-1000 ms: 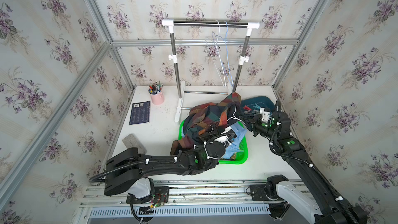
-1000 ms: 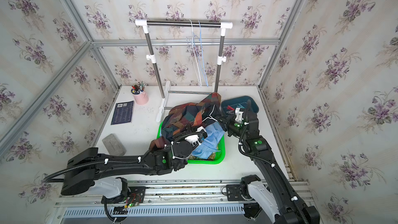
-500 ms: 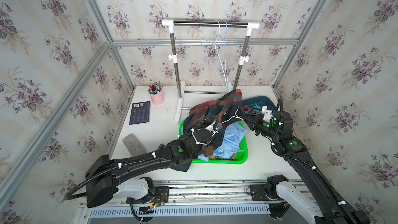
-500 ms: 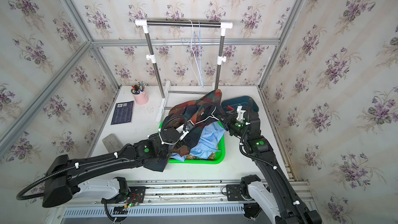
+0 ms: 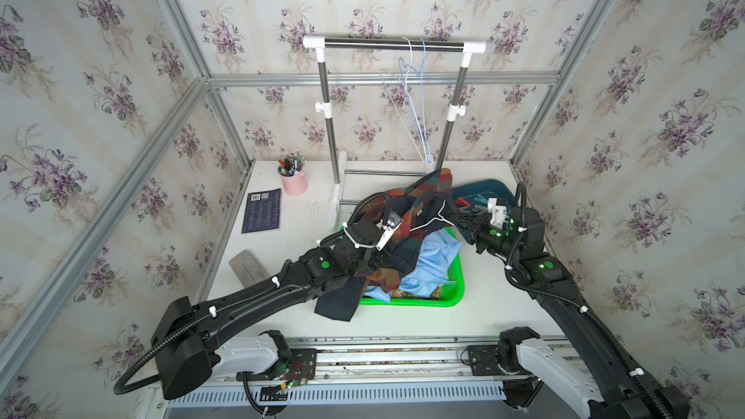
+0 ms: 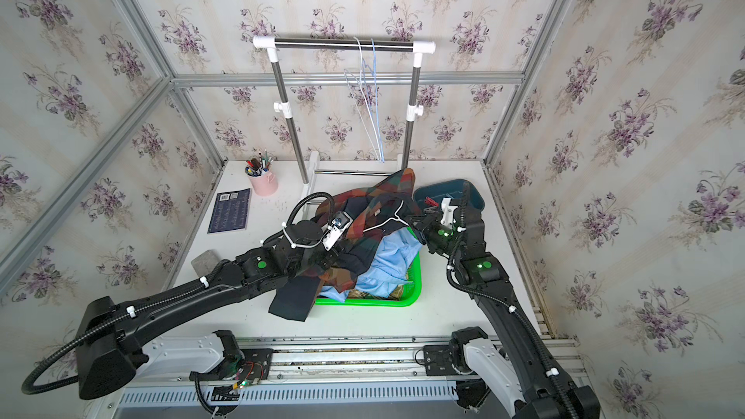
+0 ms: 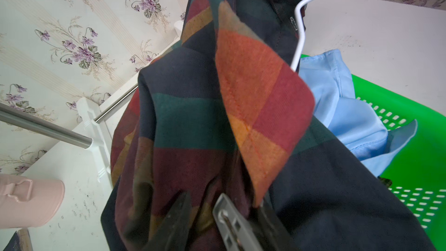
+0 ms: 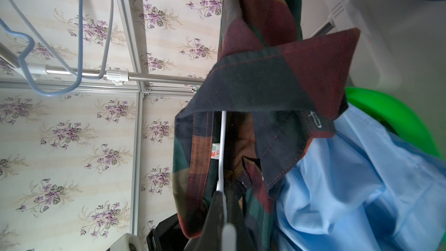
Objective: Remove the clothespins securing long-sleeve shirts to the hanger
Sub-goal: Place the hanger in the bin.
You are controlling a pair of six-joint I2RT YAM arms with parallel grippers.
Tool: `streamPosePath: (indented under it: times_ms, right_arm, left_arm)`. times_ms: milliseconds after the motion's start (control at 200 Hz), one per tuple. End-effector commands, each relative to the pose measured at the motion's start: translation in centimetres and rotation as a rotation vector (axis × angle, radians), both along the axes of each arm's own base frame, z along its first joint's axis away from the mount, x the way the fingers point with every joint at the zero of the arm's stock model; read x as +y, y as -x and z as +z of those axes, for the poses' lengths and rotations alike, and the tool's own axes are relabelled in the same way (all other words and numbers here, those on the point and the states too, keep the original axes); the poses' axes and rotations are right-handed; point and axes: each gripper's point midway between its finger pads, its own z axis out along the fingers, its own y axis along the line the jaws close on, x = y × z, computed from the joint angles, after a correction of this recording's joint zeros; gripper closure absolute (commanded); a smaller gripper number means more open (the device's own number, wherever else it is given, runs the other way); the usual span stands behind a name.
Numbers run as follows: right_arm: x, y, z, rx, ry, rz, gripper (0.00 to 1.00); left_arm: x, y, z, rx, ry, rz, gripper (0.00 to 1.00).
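Purple-flowered wallpaper (image 5: 100,74) covers the walls behind an aluminium frame (image 5: 282,81), around a white table (image 5: 483,316) bearing a clothes rack (image 5: 393,43).

Bright, even, diffuse light is seen in both top views (source not in frame). Only soft shadows are cast on the table (image 5: 403,324) under the arms, and a green tint is thrown beside the green basket (image 5: 423,301). Wide-angle stretch is noted toward the corners. In the left wrist view the left gripper (image 7: 224,199) and clothespin (image 7: 229,228), close to the lens, are blurred; the dark plaid shirt (image 7: 193,121) is sharp. In the right wrist view the hanger (image 8: 223,129) is softened near the lens, and inner folds are underexposed.
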Motion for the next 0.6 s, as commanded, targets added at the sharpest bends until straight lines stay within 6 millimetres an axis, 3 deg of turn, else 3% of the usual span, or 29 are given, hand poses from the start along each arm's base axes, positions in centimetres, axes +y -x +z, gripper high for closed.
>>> streamPosePath:
  times_ms: [0, 365, 595]
  right_arm:
    - [0.2, -0.3, 0.6, -0.038, 0.005, 0.011, 1.0]
    - [0.5, -1.3, 1.0, -0.042, 0.003, 0.02, 1.0]
    - [0.5, -1.6, 1.6, -0.054, 0.002, 0.019, 1.0]
  left_arm:
    - [0.0, 0.0, 1.1, 0.034, 0.076, 0.003, 0.5]
    - [-0.1, 1.5, 2.0, -0.035, -0.063, -0.173, 0.28]
    - [-0.1, 1.1, 1.5, 0.054, -0.084, -0.202, 0.27]
